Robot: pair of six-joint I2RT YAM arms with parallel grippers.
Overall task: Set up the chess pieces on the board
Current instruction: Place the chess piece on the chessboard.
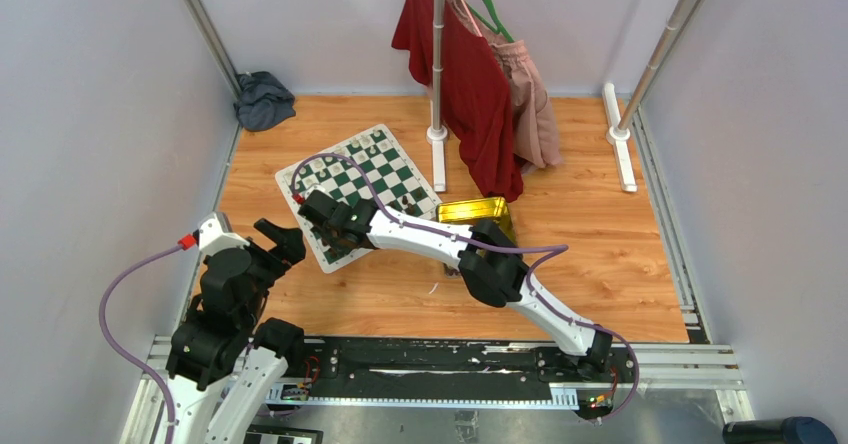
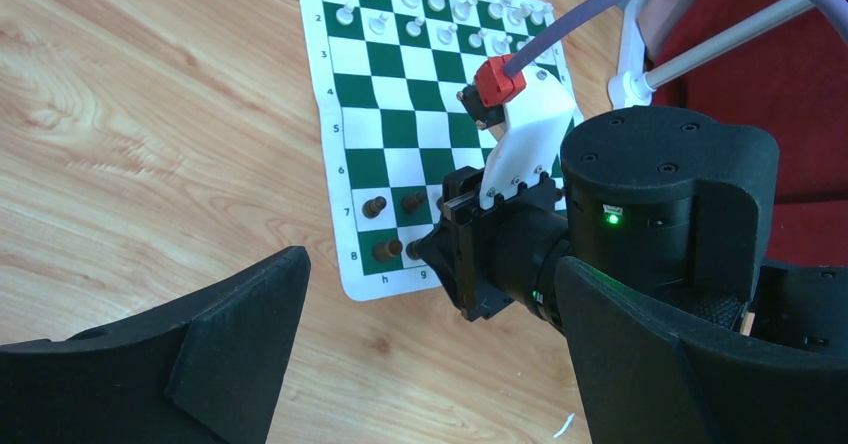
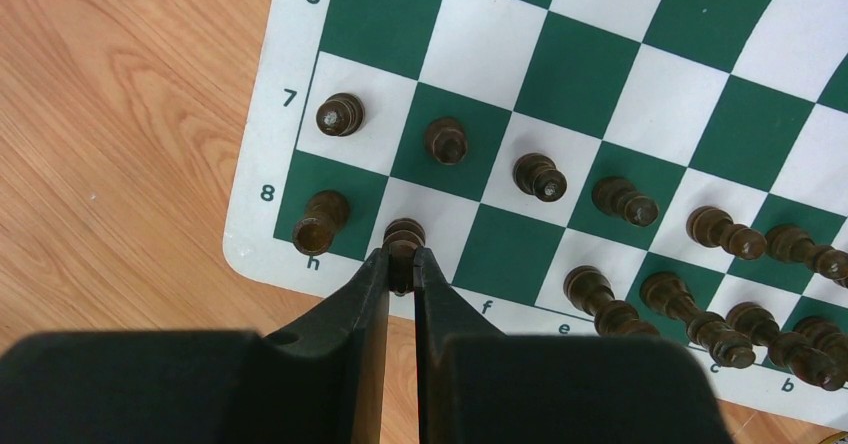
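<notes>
The board (image 1: pixel 372 169) lies on the wooden table, green and white squares with a white border (image 3: pixel 262 244). Dark brown chess pieces (image 3: pixel 538 176) stand in rows 7 and 8 at its near edge. Cream-white chess pieces (image 2: pixel 415 0) stand along the far edge. My right gripper (image 3: pixel 400 264) reaches over the near-left corner, shut on a dark brown piece (image 3: pixel 404 234) that stands on the white square beside the corner piece (image 3: pixel 320 220). My left gripper (image 2: pixel 432 289) hangs open over bare wood just off the board's near-left corner, with nothing between its fingers (image 2: pixel 250 309).
A shiny gold tin (image 1: pixel 475 210) sits right of the board, partly behind the right arm. A clothes stand (image 1: pixel 438 64) with a red garment (image 1: pixel 470 89) and a pink one rises behind the board. A dark cloth (image 1: pixel 263 99) lies in the far-left corner.
</notes>
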